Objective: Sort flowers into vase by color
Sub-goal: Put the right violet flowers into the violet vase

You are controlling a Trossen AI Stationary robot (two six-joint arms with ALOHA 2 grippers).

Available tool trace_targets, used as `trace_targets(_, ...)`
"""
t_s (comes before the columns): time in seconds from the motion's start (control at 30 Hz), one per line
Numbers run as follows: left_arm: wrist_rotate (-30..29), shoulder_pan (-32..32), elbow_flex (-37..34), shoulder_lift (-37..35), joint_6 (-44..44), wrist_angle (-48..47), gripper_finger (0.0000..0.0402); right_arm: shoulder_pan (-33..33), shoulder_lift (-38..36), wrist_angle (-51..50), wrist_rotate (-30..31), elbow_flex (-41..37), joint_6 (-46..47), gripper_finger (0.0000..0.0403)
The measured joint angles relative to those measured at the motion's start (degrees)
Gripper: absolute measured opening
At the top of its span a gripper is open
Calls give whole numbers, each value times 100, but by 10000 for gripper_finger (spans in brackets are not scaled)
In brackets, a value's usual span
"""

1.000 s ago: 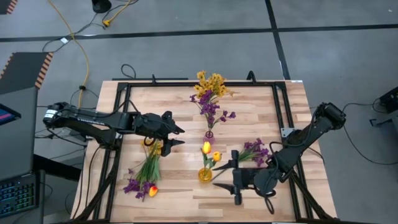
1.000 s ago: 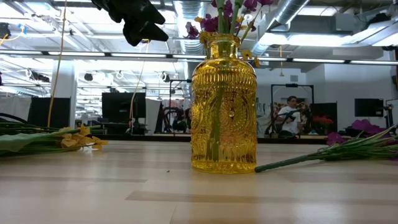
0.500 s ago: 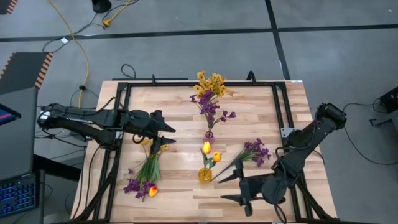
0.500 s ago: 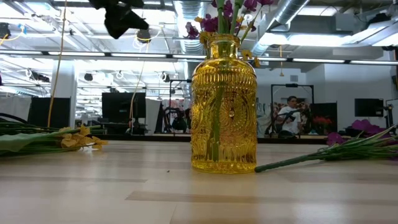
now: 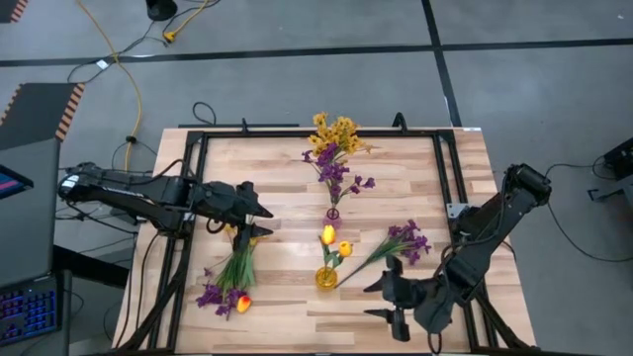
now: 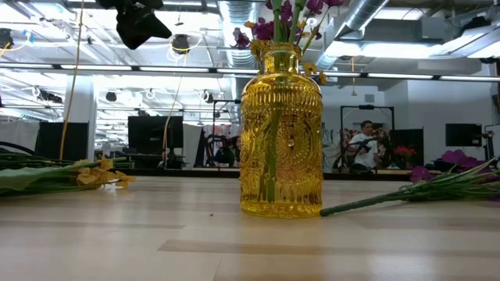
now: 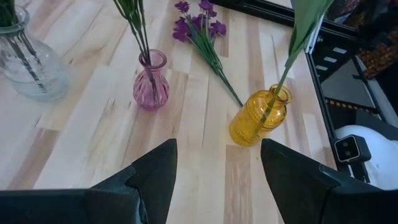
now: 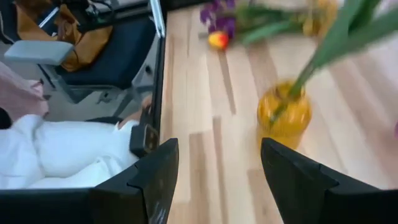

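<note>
A yellow glass vase (image 5: 325, 278) near the table's near edge holds yellow-orange tulips (image 5: 328, 235); it also shows in the low view (image 6: 281, 133). A pink vase (image 5: 332, 213) holds purple blossoms (image 5: 336, 176). Yellow clustered blooms (image 5: 334, 130) stand in a clear vase (image 7: 28, 65) at the far side. A loose bunch (image 5: 233, 269) of mixed flowers lies on the table at the left. A loose purple flower (image 5: 404, 240) lies at the right, its stem end near the yellow vase. My left gripper (image 5: 263, 222) is open and empty over the bunch's far end. My right gripper (image 5: 376, 300) is open and empty, right of the yellow vase.
A black metal frame (image 5: 198, 148) runs around the tabletop's edges. In the right wrist view a person in white clothing (image 8: 68, 155) and a chair (image 8: 93, 56) show beyond the table's edge. Bare wood (image 5: 277, 168) lies between the left arm and the pink vase.
My left gripper has drawn back toward the table's left edge, staying open. My right gripper has gone toward the table's near edge and a little to the right, away from the loose purple flower. The flowers and vases have not moved.
</note>
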Motion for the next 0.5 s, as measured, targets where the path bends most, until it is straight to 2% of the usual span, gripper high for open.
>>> trace_targets(0.27,-18,-17,1,0,0,-1,219,-5,0,-426,-333,0,1945,255)
trace_targets(0.4,-25,-19,1,0,0,-2,219,-47,0,-747,-347,0,3509,255)
trace_targets(0.5,-22,-17,0,2,0,-4,219,-69,0,-1384,-349,0,4925,255)
